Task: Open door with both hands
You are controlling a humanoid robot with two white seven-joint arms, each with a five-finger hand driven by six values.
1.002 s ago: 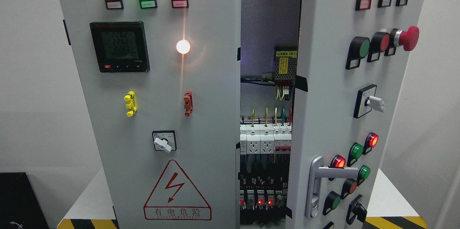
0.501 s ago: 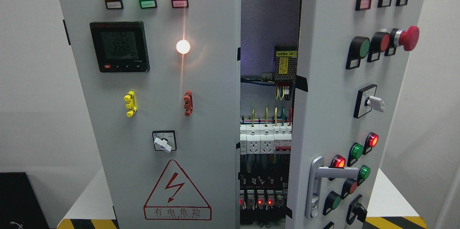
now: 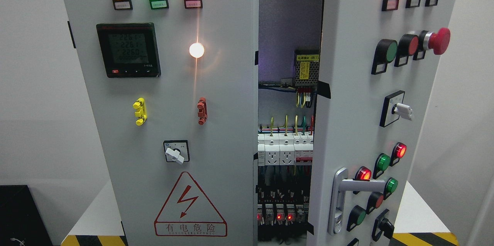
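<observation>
Nothing shifted since earlier: grey steel right cabinet door [image 3: 359,114] stands ajar, left door [image 3: 170,122] closed, live wiring [image 3: 285,153] exposed between. No hands visible, finger state unknowable. Could snag silver lever handle [image 3: 341,199] or bump red mushroom stop button [image 3: 438,40] reaching in.

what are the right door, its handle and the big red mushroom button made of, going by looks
Right door: likely sheet metal with a light grey matte coat; flat, with a thin folded edge. Handle: silvery satin metal by its sheen, though it could be plated plastic. Mushroom button: glossy red plastic, probably, on a shiny metallic collar.
</observation>
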